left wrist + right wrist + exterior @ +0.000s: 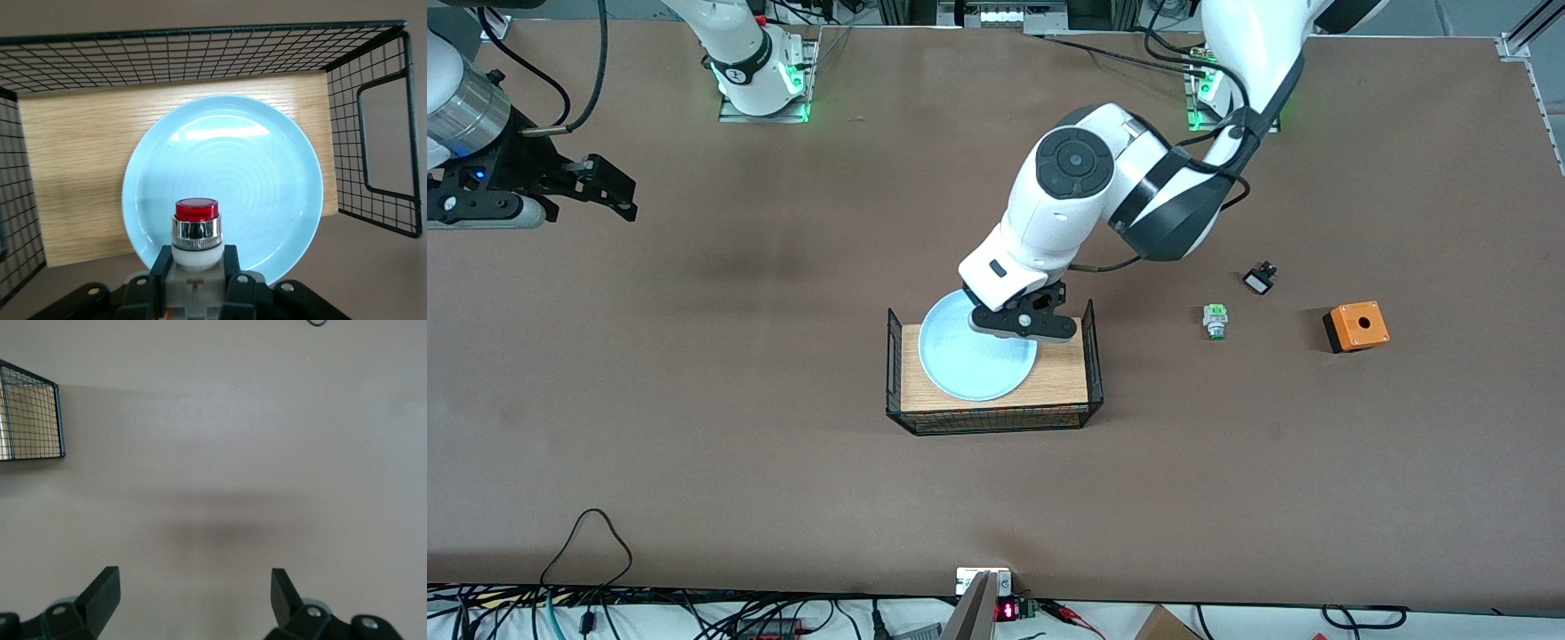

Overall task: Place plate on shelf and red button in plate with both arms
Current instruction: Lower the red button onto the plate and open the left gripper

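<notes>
Nearest the camera sits a wire basket [993, 418] with a wooden floor, in the middle of the brown bench [694, 444]. Inside it lies the plate [969, 364], flat on the wood. Over the plate hangs the left hand [1024, 322], clenched on the red button [196, 223], red cap pointing at the plate. Toward the left arm's end of the bench lie a green button [1215, 320], a small black part [1259, 279] and an orange box [1355, 326], all apart from each other. Over bare bench at the right arm's end, the right hand [609, 191] waits with its fingers [100, 593] spread wide, grasping nothing.
</notes>
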Controlling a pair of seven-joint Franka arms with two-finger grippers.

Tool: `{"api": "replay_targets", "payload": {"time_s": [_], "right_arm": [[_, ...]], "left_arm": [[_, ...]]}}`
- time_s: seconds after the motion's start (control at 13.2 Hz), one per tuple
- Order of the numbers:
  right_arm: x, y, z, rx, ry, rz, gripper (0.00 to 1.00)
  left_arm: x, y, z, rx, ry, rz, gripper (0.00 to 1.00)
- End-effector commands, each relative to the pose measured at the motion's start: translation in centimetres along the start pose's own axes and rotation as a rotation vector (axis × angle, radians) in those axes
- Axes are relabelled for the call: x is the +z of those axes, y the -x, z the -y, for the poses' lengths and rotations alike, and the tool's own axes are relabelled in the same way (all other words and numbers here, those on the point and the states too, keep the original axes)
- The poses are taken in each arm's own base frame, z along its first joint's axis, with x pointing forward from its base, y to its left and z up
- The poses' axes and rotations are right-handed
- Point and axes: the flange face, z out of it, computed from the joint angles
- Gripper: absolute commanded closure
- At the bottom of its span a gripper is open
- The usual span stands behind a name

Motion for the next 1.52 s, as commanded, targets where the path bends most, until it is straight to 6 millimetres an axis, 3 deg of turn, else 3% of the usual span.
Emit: {"api": "replay_targets", "payload": {"time_s": [0.0,0.3,0.53,0.84,0.99,1.06,1.14,1.22,1.44], "right_arm": [[-0.2,0.5,0.6,0.026,0.027,-0.004,0.00],[1.2,-0.5,0.3,0.040,0.037,-0.010,0.00],[0.8,-0.4,0.1,0.038,0.029,-0.018,0.00],[0.4,-0.3,-0.1,0.037,0.027,-0.025,0.00],[0.4,-0.3,-0.2,0.039,0.026,-0.023,0.00],[0.3,-0.3,-0.3,0.040,0.026,-0.024,0.00],[0.3,-0.3,-0.5,0.043,0.024,-0.023,0.00],[0.3,-0.3,-0.6,0.043,0.024,-0.022,0.00],[0.2,-0.2,-0.7,0.044,0.023,-0.024,0.00]], "left_arm": [[3.1,0.1,-1.6,-0.024,-0.006,-0.030,0.79],[6.1,0.1,-1.6,-0.021,-0.035,-0.043,0.79],[5.6,-0.6,-1.2,-0.034,-0.030,-0.068,0.78],[6.7,-0.6,-1.0,-0.027,-0.040,-0.059,0.75],[6.5,-0.6,-0.9,-0.026,-0.040,-0.060,0.65],[6.6,-0.7,-0.8,-0.027,-0.043,-0.059,0.55],[6.6,-0.7,-0.7,-0.028,-0.044,-0.058,0.36],[6.3,-0.7,-0.8,-0.027,-0.042,-0.062,0.00],[4.3,-0.7,-1.2,-0.032,-0.026,-0.077,0.00]]}}
